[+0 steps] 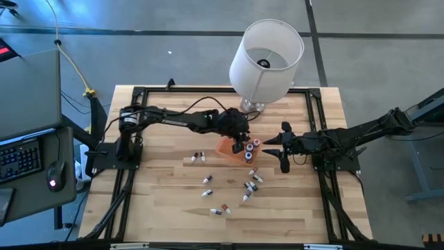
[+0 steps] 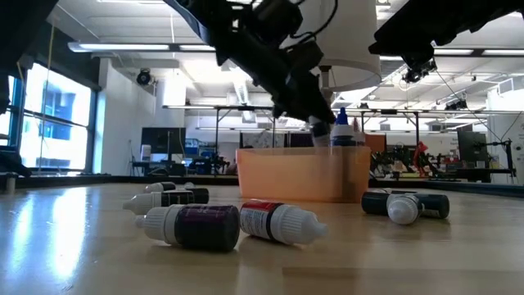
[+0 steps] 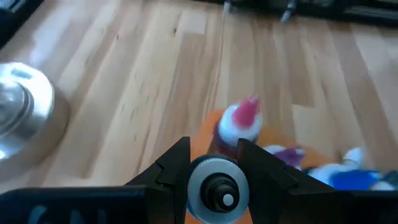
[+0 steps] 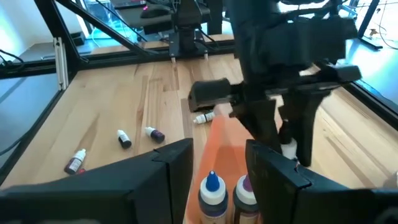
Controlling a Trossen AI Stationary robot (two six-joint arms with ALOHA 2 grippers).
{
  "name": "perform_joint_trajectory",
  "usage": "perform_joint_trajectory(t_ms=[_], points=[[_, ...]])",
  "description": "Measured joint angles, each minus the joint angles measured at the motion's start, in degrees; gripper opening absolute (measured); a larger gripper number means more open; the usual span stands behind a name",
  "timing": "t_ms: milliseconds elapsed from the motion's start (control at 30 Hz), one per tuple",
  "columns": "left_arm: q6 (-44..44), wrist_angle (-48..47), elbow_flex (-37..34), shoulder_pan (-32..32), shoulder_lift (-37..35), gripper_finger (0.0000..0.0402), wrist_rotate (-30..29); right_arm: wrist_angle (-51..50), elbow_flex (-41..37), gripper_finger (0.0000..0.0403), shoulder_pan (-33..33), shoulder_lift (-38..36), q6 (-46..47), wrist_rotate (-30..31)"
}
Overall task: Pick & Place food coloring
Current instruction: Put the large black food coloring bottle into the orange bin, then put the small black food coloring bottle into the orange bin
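Note:
Small food coloring bottles with dark bodies and white caps lie scattered on the wooden table [image 1: 173, 208], such as one [image 1: 207, 180] near the middle and two [image 2: 237, 225] close to the low camera. Others stand upright in the small orange box [image 1: 225, 148], a blue-tipped one [image 4: 212, 186] among them. My left gripper [image 1: 239, 141] hangs over the box, shut on a black-tipped bottle [image 3: 239, 121]. My right gripper [image 1: 274, 149] waits open just right of the box, pointing at it. My left gripper pinches the black-tipped bottle by its body [image 3: 227, 144] between the two fingers [image 4: 268, 127], which come from above, pointing down. The bottle [image 4: 288, 149] sits upright, tip up, over the orange box; whether its base touches the box floor is hidden.
A white lamp shade [image 1: 267, 52] overhangs the table's far edge, and its metal base [image 3: 18, 106] stands just beyond the box. A black frame [image 1: 132, 167] runs around the work area. Loose bottles [image 1: 250, 186] lie between the box and the near edge.

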Motion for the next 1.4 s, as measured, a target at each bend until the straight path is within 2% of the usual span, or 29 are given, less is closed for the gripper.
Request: perform_joint_trajectory(t_ms=[100,467,800,1033,1200,1400], points=[[2.3,-3.7,0.5,0.0,1.0,0.0111,-0.1,-0.2,0.0,0.0139,0.0,0.0,0.1,0.0],[3.2,-1.9,0.9,-0.1,1.9,0.0112,-0.5,-0.3,0.0,0.0139,0.0,0.0,0.2,-0.6],[4.3,-1.4,0.8,-0.1,1.9,0.0151,-0.6,-0.4,0.0,0.0139,0.0,0.0,1.3,-0.9],[4.1,0.6,2.0,-0.1,1.9,0.0156,-0.6,-0.4,0.0,0.0139,0.0,0.0,1.3,-0.9],[4.1,-10.0,10.5,-0.1,0.0,0.0156,2.1,-0.5,0.0,0.0139,0.0,0.0,1.3,-1.1],[4.0,-44.0,28.7,-0.1,-0.9,0.0156,1.4,-0.8,0.0,0.0139,0.0,0.0,1.7,-4.1]])
